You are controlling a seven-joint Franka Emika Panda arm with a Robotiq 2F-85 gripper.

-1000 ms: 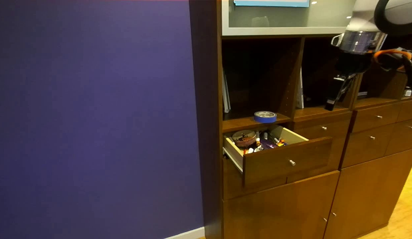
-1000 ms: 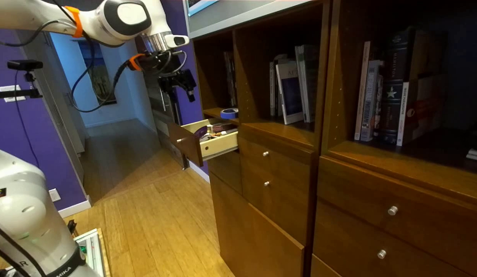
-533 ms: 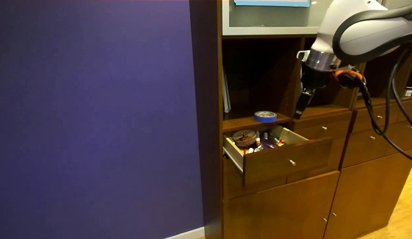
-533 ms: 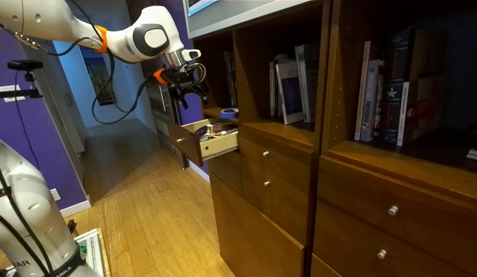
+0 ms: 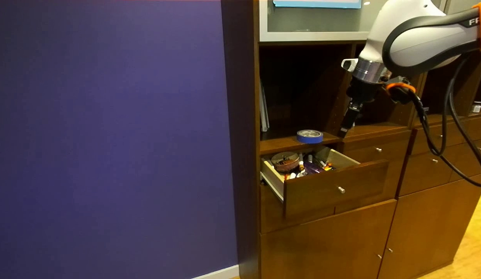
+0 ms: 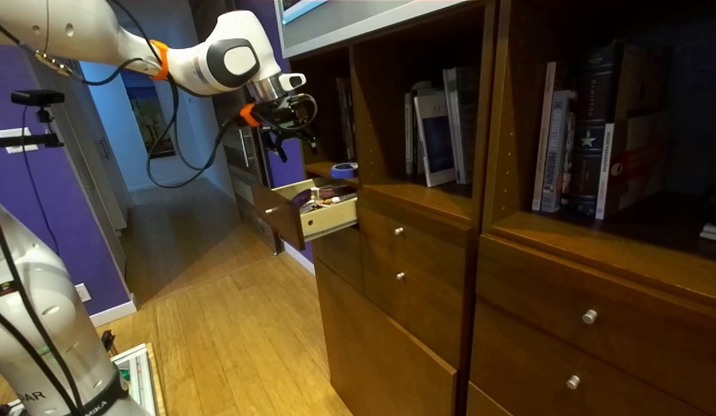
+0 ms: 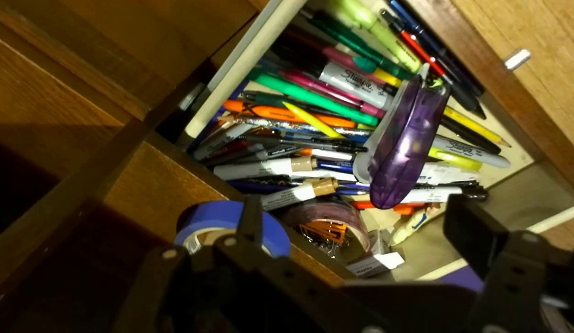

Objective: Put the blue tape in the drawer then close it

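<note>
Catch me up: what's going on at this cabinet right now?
A Franka Panda arm is at the brown cabinet, its claw open and holding nothing. The roll of blue tape lies flat on the front of a shelf, just above the drawer, which is pulled out and holds pens and markers, among other things. The claw hangs higher than the drawer and apart from the tape. So the tape is not yet in, and the drawer is not yet closed.
</note>
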